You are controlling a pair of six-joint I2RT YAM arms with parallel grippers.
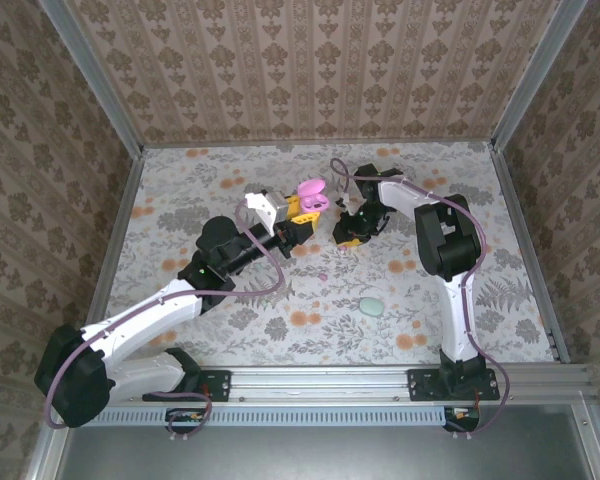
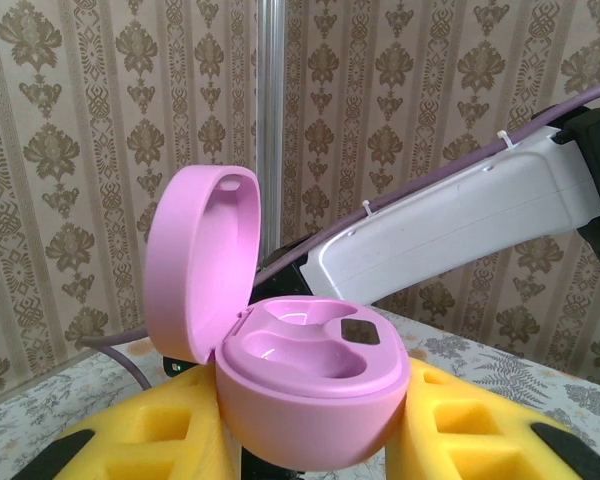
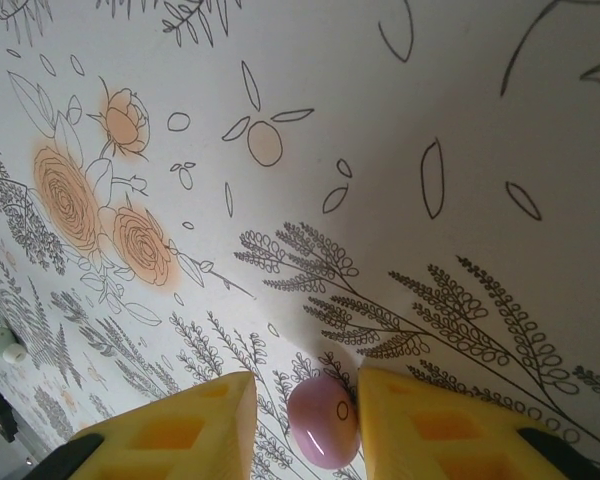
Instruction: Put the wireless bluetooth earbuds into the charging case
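Observation:
My left gripper [image 1: 302, 208] is shut on the pink charging case [image 1: 310, 189] and holds it above the table with its lid up. In the left wrist view the case [image 2: 310, 390] sits between the yellow fingers [image 2: 130, 450], both of its wells empty. My right gripper [image 1: 350, 232] is down on the table just right of the case. Its jaws straddle a pinkish-purple earbud [image 3: 323, 425] that lies on the tablecloth. The bud touches the right finger [image 3: 430, 420], and a gap separates it from the left finger [image 3: 190, 425].
A pale green pebble-shaped case [image 1: 372, 305] lies shut on the flowered tablecloth, in front of the right gripper. The right arm's white link [image 2: 450, 225] is well to the right of the pink case. Papered walls [image 1: 310, 70] enclose the table on three sides.

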